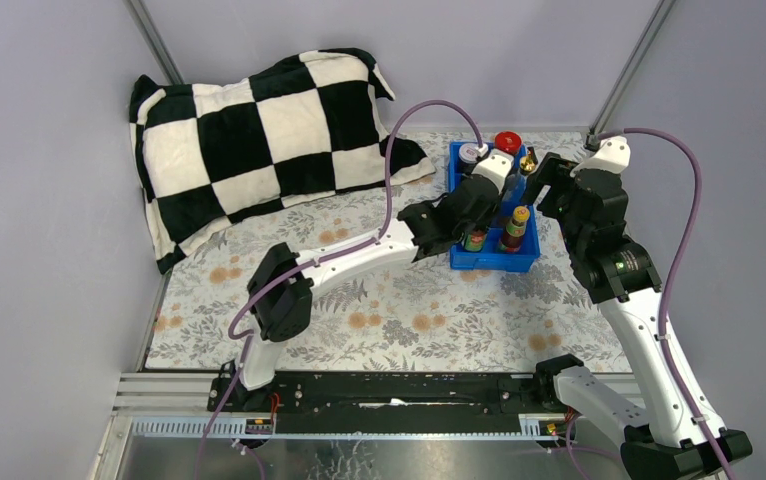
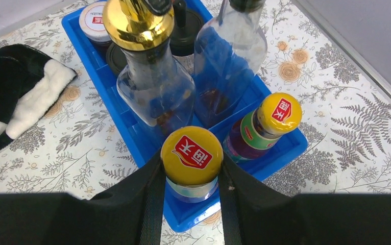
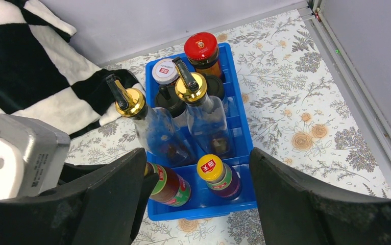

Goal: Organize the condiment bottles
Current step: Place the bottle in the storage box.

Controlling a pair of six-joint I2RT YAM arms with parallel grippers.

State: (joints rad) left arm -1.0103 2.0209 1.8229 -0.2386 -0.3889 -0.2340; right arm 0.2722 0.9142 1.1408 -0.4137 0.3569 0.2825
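Fingers on your left arm first: the left fingers (image 2: 142, 204) are clamped tight on the neck of an orange-capped sauce bottle (image 2: 192, 153), one black finger on each side just under the cap. That bottle leans back toward your left arm, and its base is down in the near left compartment of the blue divided tray (image 3: 203, 209).

Right beside it, in the near right compartment, you've got the second orange-capped sauce bottle (image 3: 211, 168), standing nearly upright with nothing gripping it.

Now your right fingers (image 3: 295, 199): they're spread wide with nothing between them. They hang above the near end of the tray, and the whole row of bottles shows through the gap.

One row back stand two clear bottles side by side, the left gold-spouted bottle (image 3: 129, 102) and the right gold-spouted bottle (image 3: 191, 87). Both are upright, with a little dark liquid at the bottom.

Behind those are the left black-capped shaker (image 3: 170, 97) and the right black-capped shaker (image 3: 215, 86), largely hidden by the spouts.

At the far end, the white-lidded dark jar (image 3: 165, 71) is on the left and the red-lidded jar (image 3: 201, 47) on the right. That puts all eight containers inside the tray.

The tray itself sits toward the far right of the floral-covered counter (image 1: 379, 310). A black-and-white checkered pillow (image 1: 259, 120) fills the far left corner, its nearest corner close to the tray's left wall.
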